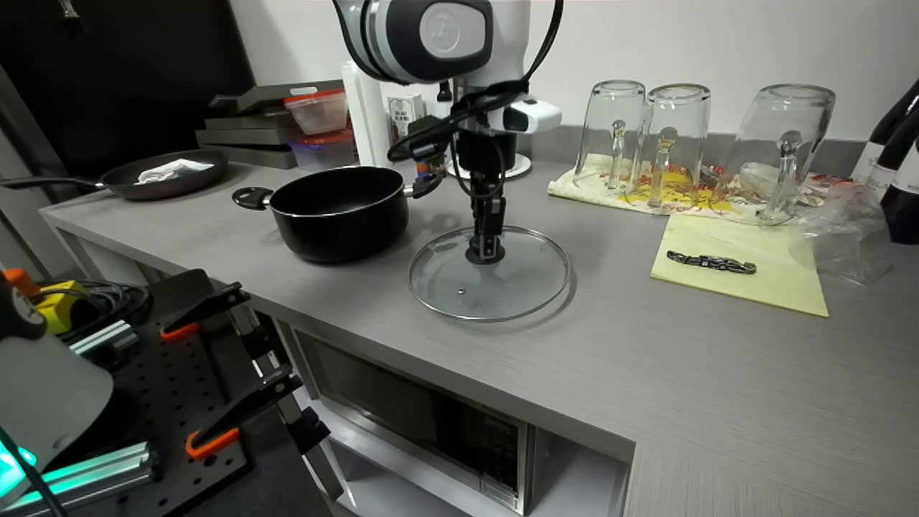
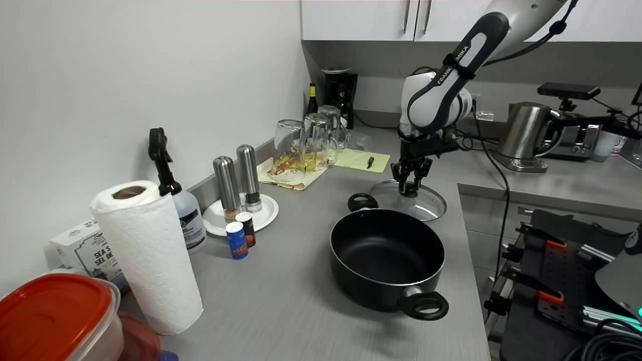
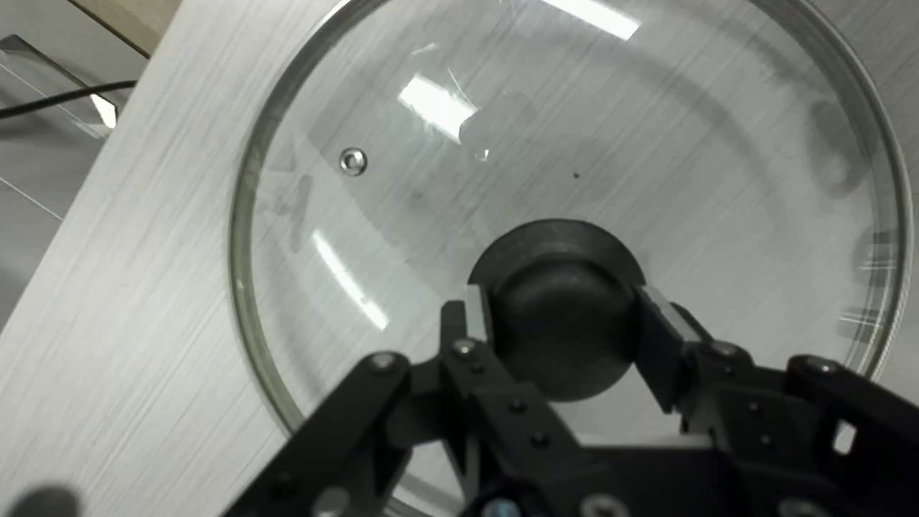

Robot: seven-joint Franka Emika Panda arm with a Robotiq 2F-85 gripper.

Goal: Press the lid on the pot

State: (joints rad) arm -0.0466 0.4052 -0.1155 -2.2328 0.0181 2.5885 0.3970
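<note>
The lid (image 1: pixel 517 291) is clear glass with a metal rim and a black knob. It lies level at the counter surface beside the pot; whether its rim touches the counter is hard to tell. It also shows in an exterior view (image 2: pixel 426 203) and in the wrist view (image 3: pixel 431 194). The black pot (image 1: pixel 344 233) stands upright and uncovered on the counter, also in an exterior view (image 2: pixel 376 291). My gripper (image 1: pixel 488 248) points down over the lid's centre. In the wrist view my gripper (image 3: pixel 560 309) has a finger against each side of the knob.
A dark frying pan (image 1: pixel 136 185) holds a white cloth. Upside-down glass mugs (image 1: pixel 668 147) stand on a cloth near the wall. A yellow sheet (image 1: pixel 761 287) bears a small dark object. Paper towel (image 2: pixel 155 260) and mills (image 2: pixel 228 185) line the wall. The counter's front edge is close to the lid.
</note>
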